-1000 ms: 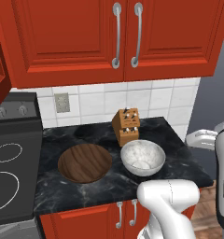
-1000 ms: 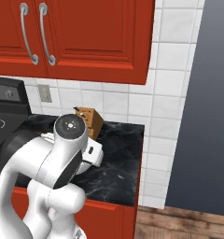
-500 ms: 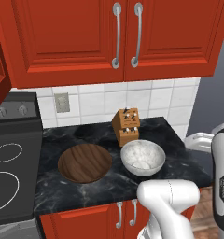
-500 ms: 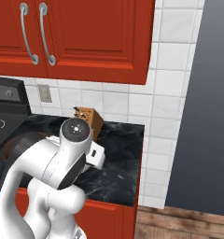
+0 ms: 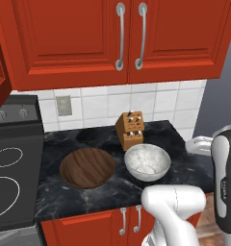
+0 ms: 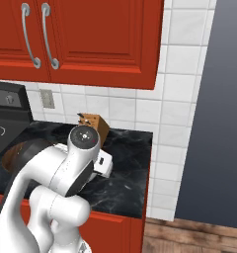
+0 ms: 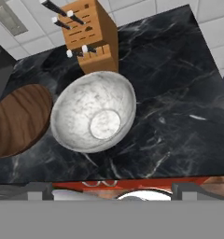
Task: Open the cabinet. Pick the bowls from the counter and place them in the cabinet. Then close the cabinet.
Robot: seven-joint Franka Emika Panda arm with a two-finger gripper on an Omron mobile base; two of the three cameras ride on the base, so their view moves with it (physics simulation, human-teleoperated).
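Observation:
The red double-door cabinet (image 5: 83,38) hangs shut above the counter (image 5: 185,166), its two long silver handles (image 5: 131,36) side by side at the centre. On the black marble stand the brown wood-grain bowl (image 5: 87,167) and, to its right, the marbled grey-white bowl (image 5: 146,162). Looking down from the hand, the marbled bowl (image 7: 93,112) lies just ahead of my gripper (image 7: 113,189) and the wood bowl (image 7: 18,119) sits at the left. My gripper is open, tips wide apart, with nothing between them.
A wooden knife block (image 5: 131,129) stands right behind the marbled bowl, against the white tiled wall. A black stovetop (image 5: 11,178) adjoins the counter on the left. Bare marble (image 7: 179,93) stretches right of the bowls to the counter's end.
My arm has shifted a little, the elbow sliding right in the right base view and the dark forearm moving left in the left one. Bowls and cabinet doors have not moved.

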